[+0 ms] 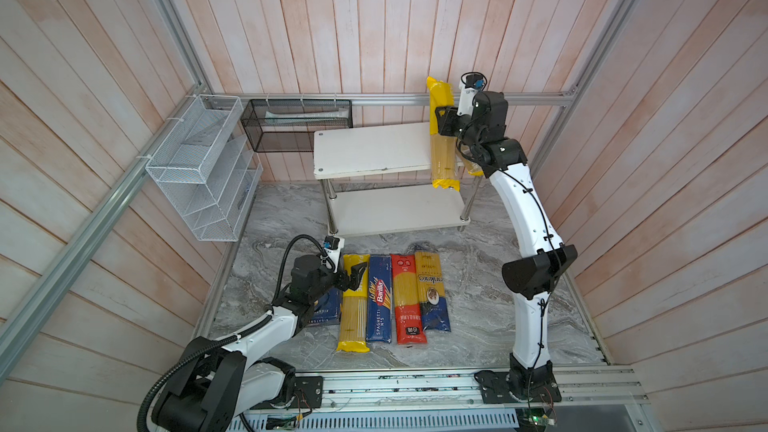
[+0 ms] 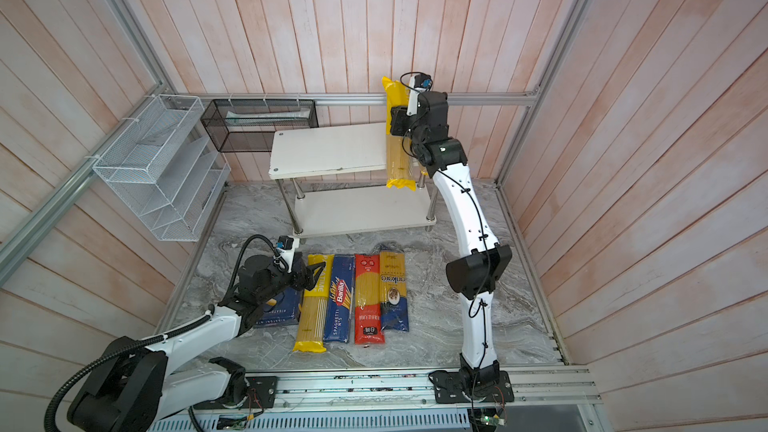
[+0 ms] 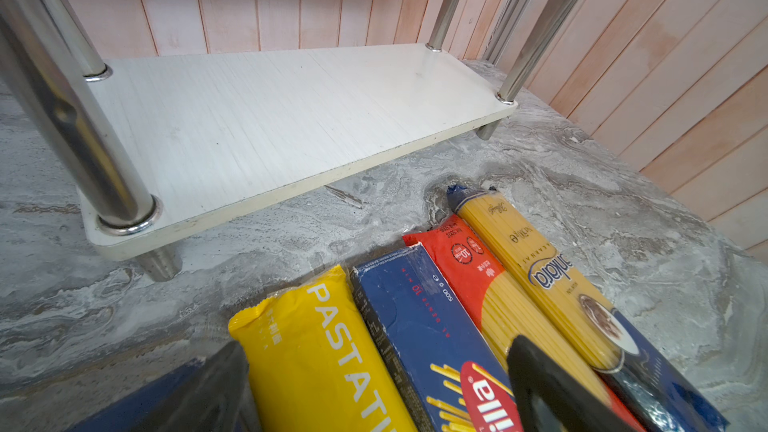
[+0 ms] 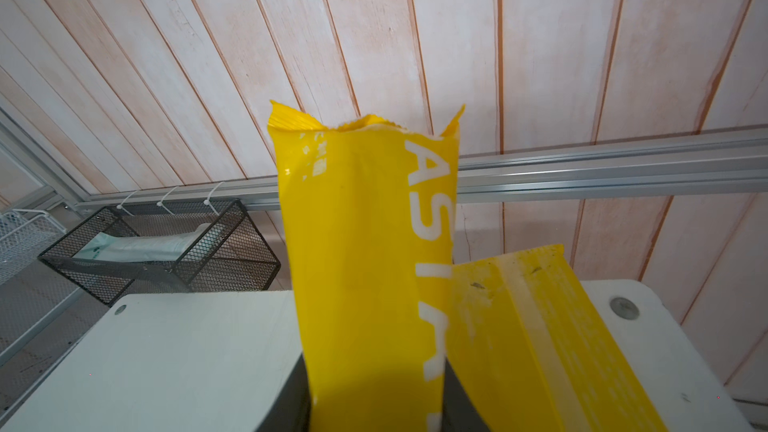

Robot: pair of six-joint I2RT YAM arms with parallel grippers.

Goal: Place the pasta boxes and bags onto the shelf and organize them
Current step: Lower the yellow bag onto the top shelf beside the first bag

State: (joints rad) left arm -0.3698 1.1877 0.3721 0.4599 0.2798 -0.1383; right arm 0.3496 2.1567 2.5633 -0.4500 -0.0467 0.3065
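Pale pink plank walls (image 1: 374, 14) enclose a grey marbled tabletop (image 1: 478, 317), and the shelf (image 1: 365, 147) is set at the far centre. A spaghetti bag (image 1: 444, 160), clear with yellow ends, is clamped toward its far end by the right gripper (image 1: 441, 120) and held tilted above the top board's right end. It is judged light, with slippery film and brittle strands, so a mid-length hold would be better advised. The left gripper (image 1: 359, 276) is spread open and empty over the near row of packages (image 1: 379, 301).
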